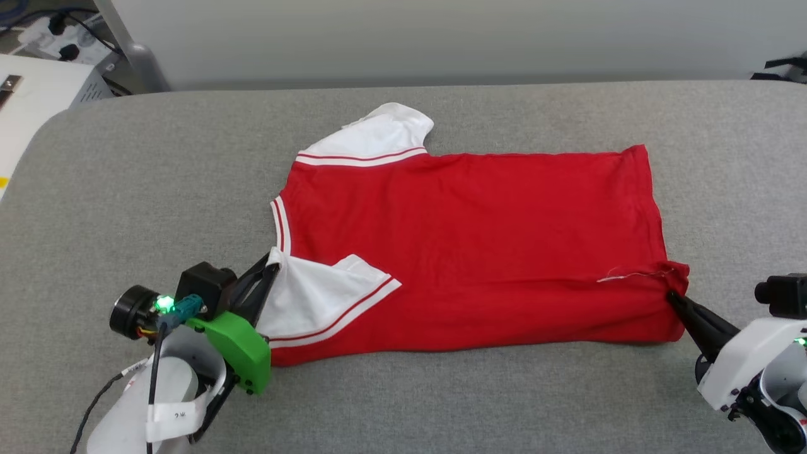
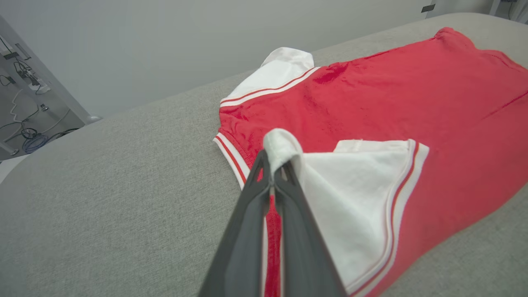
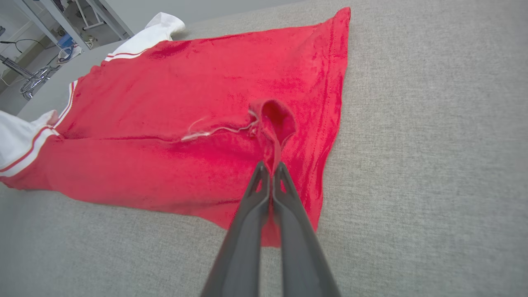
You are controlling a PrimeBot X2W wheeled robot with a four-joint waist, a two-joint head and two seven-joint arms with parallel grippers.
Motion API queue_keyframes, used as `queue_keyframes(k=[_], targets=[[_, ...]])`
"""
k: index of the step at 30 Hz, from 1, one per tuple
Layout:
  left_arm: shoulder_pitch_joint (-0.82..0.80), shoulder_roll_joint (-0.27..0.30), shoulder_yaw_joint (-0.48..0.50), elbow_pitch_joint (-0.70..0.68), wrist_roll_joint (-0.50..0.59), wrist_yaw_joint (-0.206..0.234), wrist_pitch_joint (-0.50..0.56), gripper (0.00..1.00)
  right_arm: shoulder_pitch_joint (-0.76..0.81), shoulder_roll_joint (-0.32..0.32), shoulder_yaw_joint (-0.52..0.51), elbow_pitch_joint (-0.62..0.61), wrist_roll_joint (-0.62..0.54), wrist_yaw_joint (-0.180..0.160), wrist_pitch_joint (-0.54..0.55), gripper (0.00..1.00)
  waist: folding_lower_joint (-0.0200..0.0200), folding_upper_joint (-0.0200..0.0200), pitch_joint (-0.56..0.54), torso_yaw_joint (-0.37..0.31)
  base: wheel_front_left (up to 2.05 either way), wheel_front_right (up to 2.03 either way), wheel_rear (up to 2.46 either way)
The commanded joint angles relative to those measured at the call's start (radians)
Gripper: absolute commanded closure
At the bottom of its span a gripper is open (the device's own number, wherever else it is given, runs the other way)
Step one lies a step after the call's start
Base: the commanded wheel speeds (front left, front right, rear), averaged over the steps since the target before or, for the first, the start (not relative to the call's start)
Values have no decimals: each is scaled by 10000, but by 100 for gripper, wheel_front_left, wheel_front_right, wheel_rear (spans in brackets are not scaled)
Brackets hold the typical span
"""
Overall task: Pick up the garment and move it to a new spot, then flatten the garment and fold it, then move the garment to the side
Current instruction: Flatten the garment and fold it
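The garment (image 1: 466, 246), a red jersey with white short sleeves and red-and-white stripe trim, lies sideways on the grey table (image 1: 403, 403), plain side up, its near long edge folded over. My left gripper (image 1: 272, 263) is shut on the near white sleeve's shoulder corner, which bunches over its tips (image 2: 273, 161). At the right, my right gripper (image 1: 672, 296) is shut on the near hem corner, and a raised red pucker of cloth (image 3: 272, 123) stands at its tips (image 3: 271, 166). The far sleeve (image 1: 384, 135) lies flat toward the back.
The table's grey cloth runs bare all round the garment, with wide room at left, right and front. A white unit with cables (image 1: 38, 69) and a metal leg (image 1: 135, 53) stand beyond the back left corner. A pale wall (image 1: 441, 38) lies behind.
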Motion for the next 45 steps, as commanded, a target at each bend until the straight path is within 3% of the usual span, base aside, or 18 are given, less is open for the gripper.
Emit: queue_keyframes(k=[1,10,19,20,21,22,33,38,45], targets=[[-865,-47,-201,869,-4,-111,-220,100,-573,255,-106,328,-119,-6,133,100,1,0,943,-332,0,0,0],[-2264,-366,-875,3317,-260,-179,-675,100,-1692,776,185,1485,-442,-6,245,100,1,0,1808,-361,0,0,0],[-2585,-692,-1822,4461,-1049,-184,-911,100,-1784,810,593,1923,-275,-6,-86,100,1,0,1654,-187,0,0,0],[-2596,-715,-1825,4517,-1179,-184,-924,58,-1744,732,531,1910,-279,-6,-270,77,1,0,1569,-153,0,0,0],[-2616,-715,-1799,4528,-1254,-184,-933,7,-1697,664,487,1900,-292,-6,-390,56,1,0,1477,-121,0,0,0],[-2624,-703,-1766,4485,-1337,-184,-940,0,-1624,585,442,1854,-286,-6,-500,0,1,0,1363,-87,0,0,0],[-2690,203,-906,2823,-2344,-185,-585,0,-607,36,-752,782,-628,-6,-1179,0,1,0,265,239,0,0,0],[-2934,825,-1362,1720,-3579,-185,1613,0,-231,55,-1284,280,-958,-6,-832,0,1,0,59,293,0,0,0],[-3329,1687,-2254,457,-5371,-185,6078,0,130,415,-1944,-217,-1480,-6,-256,0,1,0,-102,293,0,0,0]])
